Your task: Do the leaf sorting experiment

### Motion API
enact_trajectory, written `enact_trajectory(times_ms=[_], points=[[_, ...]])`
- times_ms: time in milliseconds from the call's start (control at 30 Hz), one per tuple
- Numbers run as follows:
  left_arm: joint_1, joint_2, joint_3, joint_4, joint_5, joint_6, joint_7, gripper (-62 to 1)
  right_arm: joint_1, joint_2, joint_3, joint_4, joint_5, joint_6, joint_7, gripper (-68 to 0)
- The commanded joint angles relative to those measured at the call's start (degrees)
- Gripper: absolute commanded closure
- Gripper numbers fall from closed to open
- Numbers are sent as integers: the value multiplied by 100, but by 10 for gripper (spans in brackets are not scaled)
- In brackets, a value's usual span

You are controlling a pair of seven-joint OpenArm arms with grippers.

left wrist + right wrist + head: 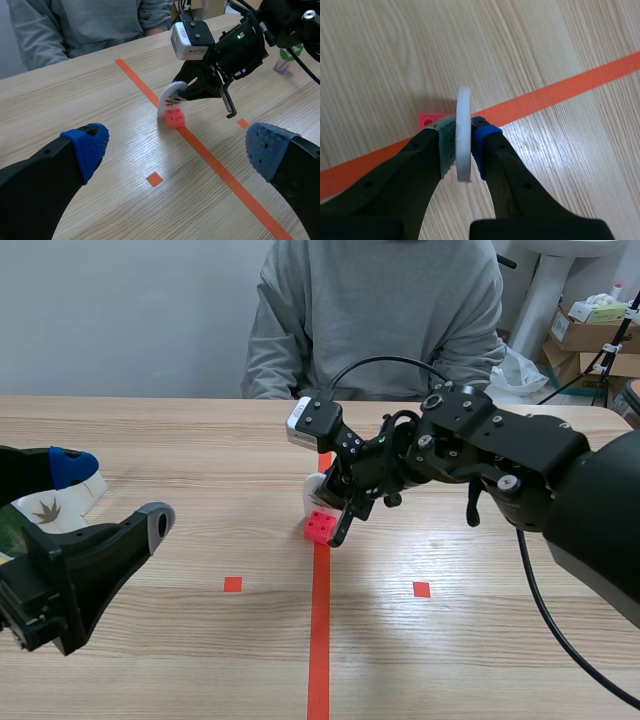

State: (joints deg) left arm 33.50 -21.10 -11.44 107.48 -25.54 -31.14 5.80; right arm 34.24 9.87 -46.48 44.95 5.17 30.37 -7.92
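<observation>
A white disc [464, 131] with a leaf picture [170, 101] stands on edge, pinched between the pads of my right gripper [464, 147], which is shut on it. The disc's lower edge sits at a small red brick [319, 527] on the orange tape line at the table's middle; the brick [430, 121] shows just behind one finger. In the scene view the right gripper [335, 502] comes in from the right and covers most of the disc [313, 488]. My left gripper [112, 495] is open near the left edge, well short of the brick [174, 118].
A person in a grey sweater [375, 310] sits across the table. White leaf cards [48, 508] lie under the left arm. Another leaf piece on a small stand [286, 57] is behind the right arm. Cardboard boxes [590, 335] stand off the table, back right.
</observation>
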Motion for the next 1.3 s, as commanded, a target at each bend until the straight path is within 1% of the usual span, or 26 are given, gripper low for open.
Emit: enact_trajectory(times_ms=[0,133,167,267,367,433,467,600,733,900,1267], points=[[-4,42,-22,92,-74,13,-79,-585,96,20,116,131,195,-236,-138,-16],[-4,42,-22,92,-76,11,-79,-585,2,103,448,214,789,-1075,-494,-17],[-4,42,-22,92,-76,11,-79,-585,-26,125,575,225,844,-1209,-597,-17],[-4,42,-22,92,-76,11,-79,-585,-26,192,1010,225,866,-1438,-997,-16],[-4,42,-22,92,-79,11,-79,-585,-24,317,1582,225,964,-1510,-1283,-15],[-4,42,-22,92,-79,11,-79,-585,-24,426,1952,225,964,-1626,-1482,-15],[-4,42,-22,92,-79,11,-79,-585,-24,498,2114,225,964,-1626,-1541,-15],[-4,42,-22,92,-79,11,-81,-585,-33,859,2614,225,1036,-1735,-1644,-15],[-4,42,-22,92,-79,11,-81,-585,-105,1191,3012,225,1143,-1751,-1639,-15],[-4,42,-22,92,-79,11,-81,-585,-286,1429,3272,225,1204,-1753,-1617,-15],[-7,42,-22,92,-79,11,-81,-585,-695,1425,3342,225,1292,-1753,-1440,-15]])
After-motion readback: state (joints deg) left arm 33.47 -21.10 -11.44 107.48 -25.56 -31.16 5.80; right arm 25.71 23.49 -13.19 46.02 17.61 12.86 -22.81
